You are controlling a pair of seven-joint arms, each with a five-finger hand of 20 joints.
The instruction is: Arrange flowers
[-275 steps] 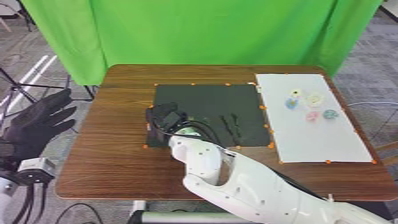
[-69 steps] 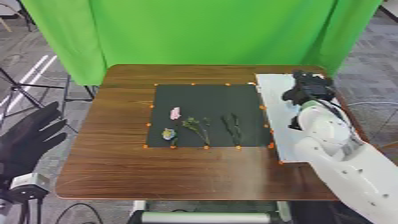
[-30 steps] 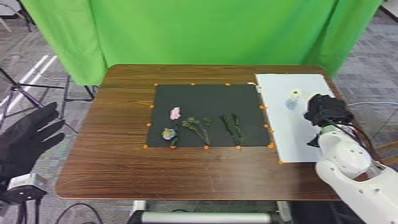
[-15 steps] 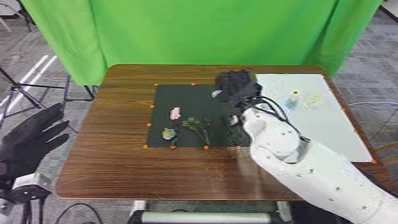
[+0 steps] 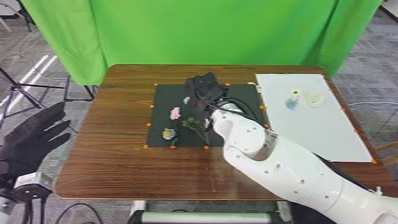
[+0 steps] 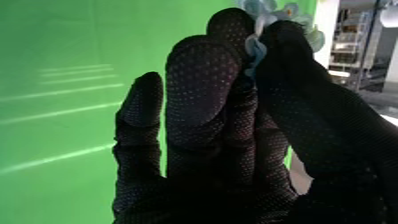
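Note:
Over the upper middle of the black mat [image 5: 169, 92] in the head view is my right hand [image 5: 206, 90], with a small pale flower [image 5: 187, 100] at its left side. In the right wrist view, the right hand [image 6: 204, 90] pinches a light blue flower [image 6: 256, 49] between thumb and fingertips. A pink flower [image 5: 175, 113], a blue-and-yellow flower [image 5: 169, 133] and green stems [image 5: 192, 124] lie on the mat, the stems partly behind the right arm. Left of the table, my left hand [image 5: 34, 134] is open and holds nothing.
To the right, a white sheet [image 5: 324, 140] bears a pale yellow flower [image 5: 314, 99] and a blue flower [image 5: 291, 103] with a yellow one [image 5: 296, 93] beside it. Orange markers edge the mat and sheet. The right arm crosses the table's right front.
My right hand has gone from the white sheet leftward over the mat, now with the light blue flower. The pink flower has moved from sheet to mat since the oldest frame.

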